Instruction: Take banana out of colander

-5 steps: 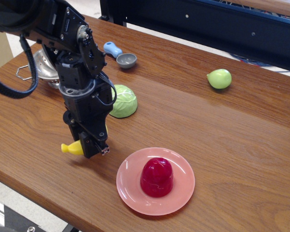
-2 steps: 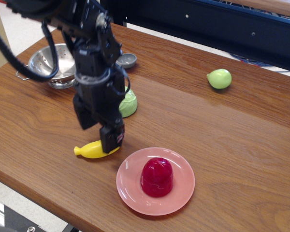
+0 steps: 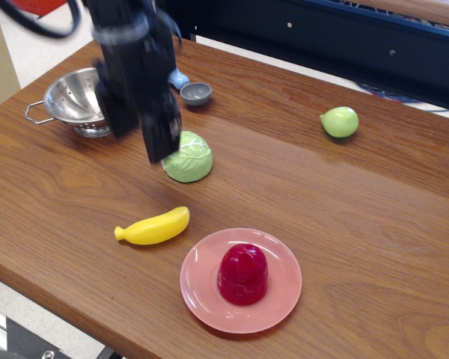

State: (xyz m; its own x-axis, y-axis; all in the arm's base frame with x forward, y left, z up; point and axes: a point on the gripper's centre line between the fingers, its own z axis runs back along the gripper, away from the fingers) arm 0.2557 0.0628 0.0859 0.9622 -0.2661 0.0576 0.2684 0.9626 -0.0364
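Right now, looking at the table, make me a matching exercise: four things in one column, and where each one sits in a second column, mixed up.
Things:
1. banana
2. colander
3. red dome
4. light-green fruit

Places:
A. far left of the table, partly behind the arm
B. on the pink plate
C. alone on the right side of the table
D. lying on bare wood just left of the pink plate

Pairs: 1-D, 2-A, 3-B, 4-C
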